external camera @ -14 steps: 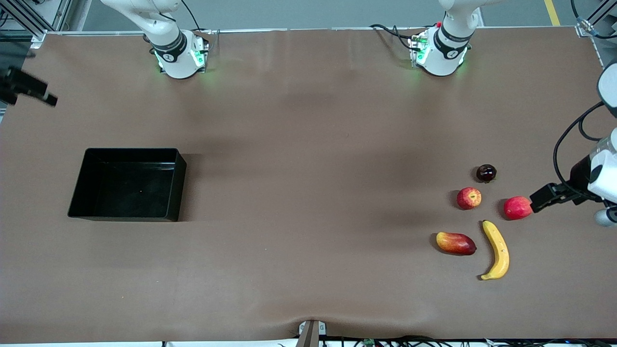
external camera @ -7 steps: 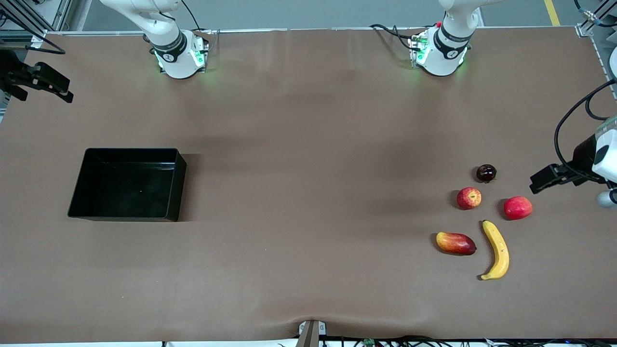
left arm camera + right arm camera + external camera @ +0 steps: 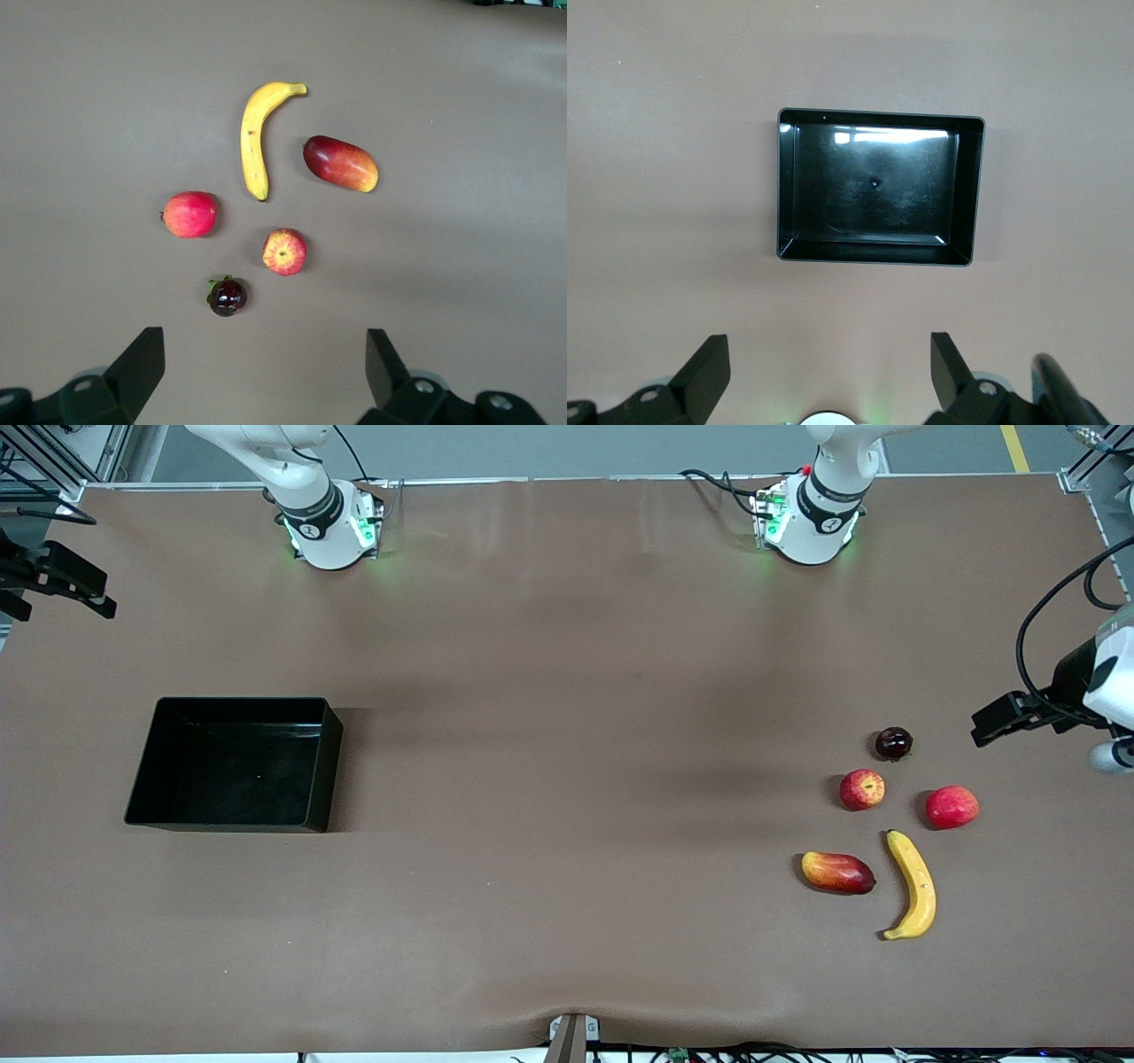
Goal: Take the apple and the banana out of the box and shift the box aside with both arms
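Brown cloth (image 3: 567,779) covers the table; left gripper (image 3: 266,376) and right gripper (image 3: 830,376) fingers spread, grasping nothing.

Box (image 3: 235,763) sits toward the right arm's end of the table (image 3: 567,779); fruits cluster toward the left arm's end. Plum (image 3: 893,743) farthest from front camera, apple (image 3: 862,789) beside round fruit (image 3: 952,807), then mango (image 3: 838,872) beside banana (image 3: 913,884), nearest.

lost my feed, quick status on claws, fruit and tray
Both claws open, empty: left claw up by the fruit, right claw at its table end. Banana, apple untouched. Tray empty. Nothing blocking.
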Tool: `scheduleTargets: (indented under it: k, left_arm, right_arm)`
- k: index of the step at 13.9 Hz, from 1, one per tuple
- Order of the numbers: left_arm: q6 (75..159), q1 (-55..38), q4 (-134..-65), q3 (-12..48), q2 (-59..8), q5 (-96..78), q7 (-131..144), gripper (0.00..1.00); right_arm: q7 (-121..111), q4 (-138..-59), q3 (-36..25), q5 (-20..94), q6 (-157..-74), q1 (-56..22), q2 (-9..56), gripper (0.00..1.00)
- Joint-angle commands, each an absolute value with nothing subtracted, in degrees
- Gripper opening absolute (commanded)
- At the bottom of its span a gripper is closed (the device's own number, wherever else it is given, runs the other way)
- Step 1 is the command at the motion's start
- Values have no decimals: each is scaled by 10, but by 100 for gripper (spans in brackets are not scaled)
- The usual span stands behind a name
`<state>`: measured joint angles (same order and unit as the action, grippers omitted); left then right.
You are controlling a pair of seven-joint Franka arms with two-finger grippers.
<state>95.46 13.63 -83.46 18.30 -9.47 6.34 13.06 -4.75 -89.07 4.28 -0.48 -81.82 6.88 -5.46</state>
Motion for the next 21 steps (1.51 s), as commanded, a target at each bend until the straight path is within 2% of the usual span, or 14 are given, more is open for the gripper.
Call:
scheduleTargets:
  k: [1,6,21]
  left_arm:
    - [953,144,-877,189,-48,49,117,100]
    - [953,149,-946,188,13,36,84,100]
    - [925,142,-940,193,14,10,68,100]
  right_arm:
    - [-55,-877,47,11,-809,82,-48,100]
    - [-56,-877,46,21,-811,83,-48,100]
    - [-56,-880,47,25,-807,92,-48,100]
